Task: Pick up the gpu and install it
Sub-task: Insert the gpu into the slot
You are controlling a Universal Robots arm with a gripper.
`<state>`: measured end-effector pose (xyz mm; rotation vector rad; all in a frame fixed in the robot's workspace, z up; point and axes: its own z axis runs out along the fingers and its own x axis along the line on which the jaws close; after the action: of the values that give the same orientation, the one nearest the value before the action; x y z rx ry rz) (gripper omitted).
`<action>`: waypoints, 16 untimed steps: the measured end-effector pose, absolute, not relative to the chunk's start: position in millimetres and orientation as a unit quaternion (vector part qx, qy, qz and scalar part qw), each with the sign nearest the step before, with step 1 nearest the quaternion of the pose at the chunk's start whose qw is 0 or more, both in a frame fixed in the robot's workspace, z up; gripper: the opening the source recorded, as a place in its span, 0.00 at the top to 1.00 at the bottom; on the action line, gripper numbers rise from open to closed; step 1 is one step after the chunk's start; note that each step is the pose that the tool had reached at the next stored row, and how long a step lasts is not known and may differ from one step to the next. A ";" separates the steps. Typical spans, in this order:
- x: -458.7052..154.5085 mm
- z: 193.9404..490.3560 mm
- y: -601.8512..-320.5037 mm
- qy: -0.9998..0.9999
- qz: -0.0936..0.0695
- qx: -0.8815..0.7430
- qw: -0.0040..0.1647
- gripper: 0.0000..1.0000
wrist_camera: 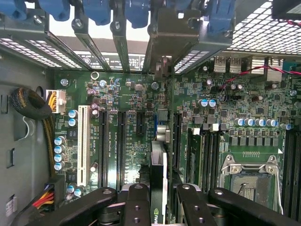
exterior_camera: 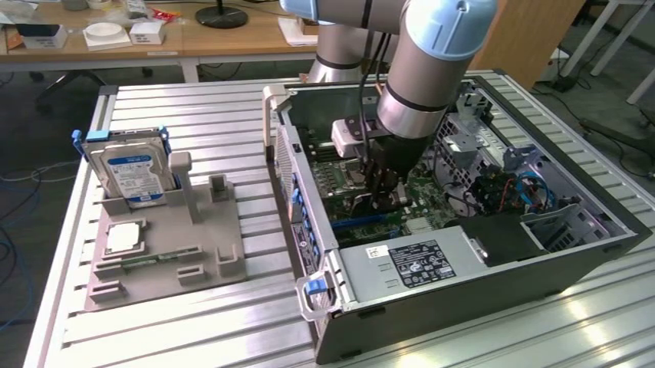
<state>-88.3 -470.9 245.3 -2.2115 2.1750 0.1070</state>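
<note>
Now we see our gripper (wrist_camera: 161, 192) down inside the open computer case (exterior_camera: 492, 287), its fingers clamped on the gpu (wrist_camera: 158, 162). The card stands edge-on over the green motherboard (wrist_camera: 117, 94); whether it is seated in a slot, we cannot tell.

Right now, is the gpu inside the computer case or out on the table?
Inside: the gpu stands edge-on over the motherboard, held by the gripper. Whether it is seated, cannot tell.

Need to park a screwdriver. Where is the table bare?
The table is bare at the exterior view's lower right beside the computer case, and lower left beside the grey parts holder. Inside the case, around the arm, it is crowded.
</note>
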 end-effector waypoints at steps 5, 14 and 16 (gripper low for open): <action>-88.3 243.5 -470.9 0.701 0.034 -0.712 0.019 0.73; -88.4 239.8 -470.9 0.701 0.034 -0.712 0.019 0.73; -88.4 239.6 -470.9 0.701 0.034 -0.712 0.019 0.73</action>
<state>-88.4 -470.9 239.6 -2.2115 2.1754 0.1069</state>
